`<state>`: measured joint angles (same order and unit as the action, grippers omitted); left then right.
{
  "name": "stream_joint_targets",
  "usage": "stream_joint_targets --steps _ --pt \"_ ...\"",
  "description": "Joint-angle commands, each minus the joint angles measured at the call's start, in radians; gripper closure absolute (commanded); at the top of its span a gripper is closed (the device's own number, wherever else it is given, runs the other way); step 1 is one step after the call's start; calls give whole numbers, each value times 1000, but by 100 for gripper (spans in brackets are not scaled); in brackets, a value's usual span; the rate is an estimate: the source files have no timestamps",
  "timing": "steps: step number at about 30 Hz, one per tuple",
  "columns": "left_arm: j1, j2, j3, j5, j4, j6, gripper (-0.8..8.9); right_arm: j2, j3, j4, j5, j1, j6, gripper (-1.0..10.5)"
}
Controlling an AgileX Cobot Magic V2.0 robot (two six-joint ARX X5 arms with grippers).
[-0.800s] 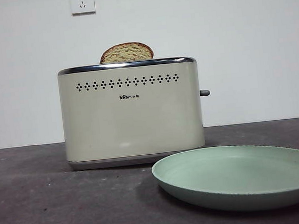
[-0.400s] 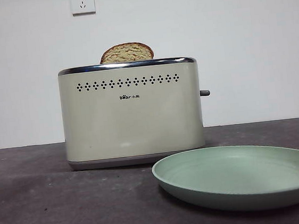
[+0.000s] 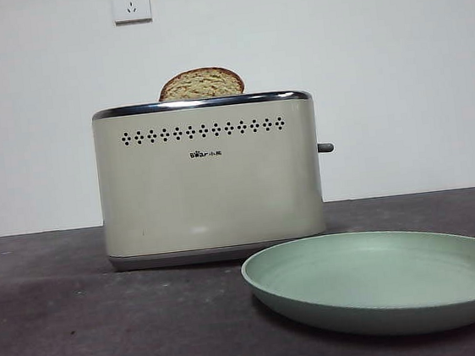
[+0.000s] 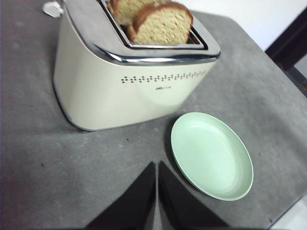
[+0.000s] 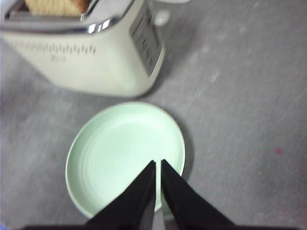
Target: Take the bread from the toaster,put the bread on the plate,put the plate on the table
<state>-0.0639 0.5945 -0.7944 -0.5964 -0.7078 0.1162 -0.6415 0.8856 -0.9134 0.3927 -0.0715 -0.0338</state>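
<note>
Plate (image 3: 384, 281): we see it empty at the table's (image 3: 83, 330) near edge.
Toaster (image 3: 210, 181): just behind, apart.
Bread (image 3: 201, 83): upright in its slot, second slice (image 4: 125, 8) beside.
Left gripper (image 4: 157, 165): we hover high, jaws pressed together.
Right gripper (image 5: 158, 164): over the plate, jaws together.
Wall socket (image 3: 131, 3): farthest.

The toaster (image 3: 209, 179) stands on the counter (image 3: 83, 330). Bread (image 3: 201, 83) sits in its slot. The plate (image 3: 384, 280) lies in front, to the right.

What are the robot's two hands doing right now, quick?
Left gripper: shut, holding nothing, above the table.
Right gripper: shut, holding nothing, over the plate.
</note>
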Motion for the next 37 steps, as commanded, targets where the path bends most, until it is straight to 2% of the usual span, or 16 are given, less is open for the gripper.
stream_joint_targets --steps 1,4,8,10,16,22,30,37 --pt "-10 7 -20 -6 7 -30 804 -13 17 -5 3 -19 36 942" --pt "-11 7 -20 -5 10 -30 732 -13 17 -4 0 -27 34 911" --pt "-11 7 -20 -5 26 -30 485 -13 18 -4 -12 -27 19 656" --pt "-11 7 -20 -6 38 -30 419 -13 17 -6 -29 -27 6 591" --pt "-13 37 -42 -6 76 -39 415 -13 18 -7 -27 -27 6 591" --pt "-54 147 -118 -5 120 -89 417 -13 18 -7 -27 -27 6 591" --pt "-135 392 -273 -3 229 -158 417 -13 18 -7 -27 -27 6 591" --pt "-194 652 -483 -1 241 -229 419 -16 18 -7 -27 -27 7 591"
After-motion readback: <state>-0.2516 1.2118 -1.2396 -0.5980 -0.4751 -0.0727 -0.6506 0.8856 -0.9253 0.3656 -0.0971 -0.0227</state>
